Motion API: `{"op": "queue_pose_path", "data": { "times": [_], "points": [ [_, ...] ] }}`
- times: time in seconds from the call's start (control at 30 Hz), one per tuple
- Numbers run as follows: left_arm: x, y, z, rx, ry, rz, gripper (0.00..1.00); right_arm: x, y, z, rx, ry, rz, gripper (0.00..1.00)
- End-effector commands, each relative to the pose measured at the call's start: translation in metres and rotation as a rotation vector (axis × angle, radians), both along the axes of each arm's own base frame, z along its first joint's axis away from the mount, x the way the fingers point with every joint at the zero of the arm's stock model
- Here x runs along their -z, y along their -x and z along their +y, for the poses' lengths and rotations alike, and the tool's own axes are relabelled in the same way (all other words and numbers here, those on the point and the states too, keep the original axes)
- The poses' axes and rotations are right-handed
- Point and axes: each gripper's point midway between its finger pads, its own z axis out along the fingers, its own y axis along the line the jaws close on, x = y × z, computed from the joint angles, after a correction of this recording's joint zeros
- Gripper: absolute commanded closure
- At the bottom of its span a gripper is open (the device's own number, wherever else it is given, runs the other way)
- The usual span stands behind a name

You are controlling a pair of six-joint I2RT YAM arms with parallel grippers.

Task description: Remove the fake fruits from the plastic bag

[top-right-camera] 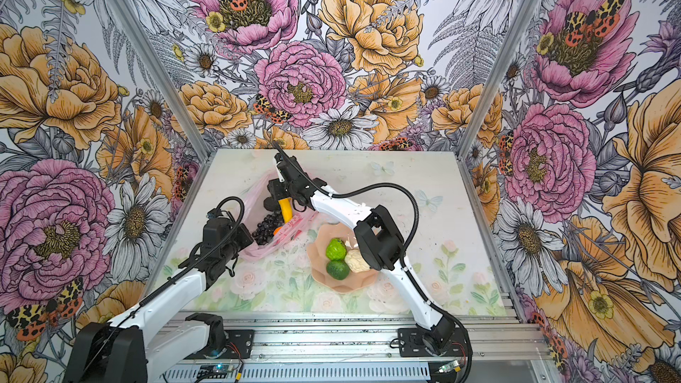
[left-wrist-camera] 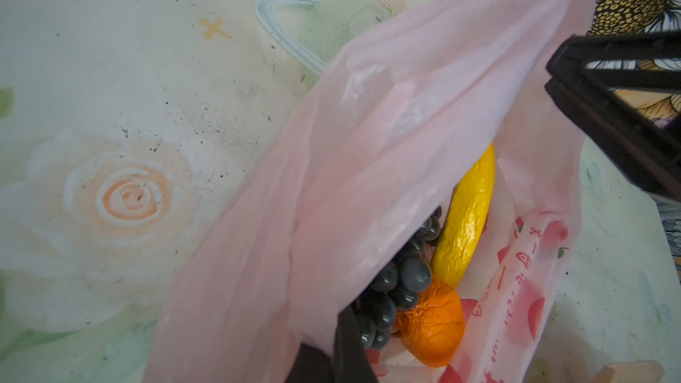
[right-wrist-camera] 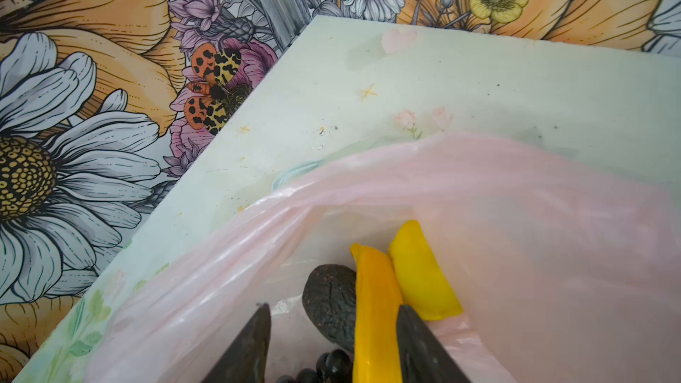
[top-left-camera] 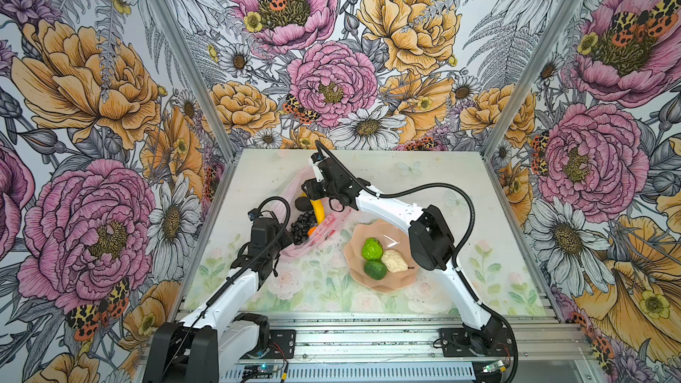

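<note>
The yellow banana (right-wrist-camera: pixel 372 300) lies inside the crinkly pink plastic bag (right-wrist-camera: pixel 516 197) on the counter (right-wrist-camera: pixel 405 79). Its long axis runs toward the back wall. The right claw (right-wrist-camera: pixel 331 307) stands half wide around the banana and the black oval (right-wrist-camera: pixel 324 289). Only the left wrist view shows the orange (left-wrist-camera: pixel 431 326) as wrinkled. There the left claw (left-wrist-camera: pixel 342 340) pinches the bag's edge.

The desk (top-left-camera: pixel 423 178) has a pale top printed with faded roses and green leaves, speckled with dark marks. A peach petal-edged bowl (top-left-camera: pixel 372 287) rests on it. The pink plastic bag (top-left-camera: pixel 333 221) lies just beside the bowl, on its rear-left side.
</note>
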Motion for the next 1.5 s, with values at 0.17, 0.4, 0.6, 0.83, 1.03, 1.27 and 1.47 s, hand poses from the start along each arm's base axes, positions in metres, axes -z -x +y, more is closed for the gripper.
{"op": "queue_pose_path", "data": {
  "times": [0.17,0.4,0.6,0.83,1.03,1.27,1.47],
  "points": [
    [-0.009,-0.006,-0.002,0.009,0.018,-0.035,1.00,0.024,-0.022,-0.007,0.047,0.009,0.015,0.46],
    [-0.008,-0.006,-0.002,0.011,0.015,-0.033,1.00,0.020,-0.016,0.000,0.024,0.001,0.011,0.48],
    [-0.004,-0.008,-0.005,0.024,0.021,-0.017,1.00,0.001,-0.001,0.009,-0.010,0.030,-0.053,0.43],
    [-0.007,-0.008,-0.006,0.027,0.021,-0.026,1.00,0.031,-0.012,0.005,0.018,0.044,-0.009,0.44],
    [-0.010,-0.007,-0.007,0.030,0.022,-0.039,1.00,0.043,-0.026,-0.003,0.062,0.054,-0.007,0.43],
    [-0.013,-0.007,-0.015,0.051,0.021,-0.051,1.00,0.048,-0.044,-0.001,0.077,0.025,-0.009,0.39],
    [-0.017,-0.006,-0.019,0.059,0.010,-0.066,1.00,0.061,-0.052,0.000,0.089,0.037,-0.005,0.31]
  ]
}}
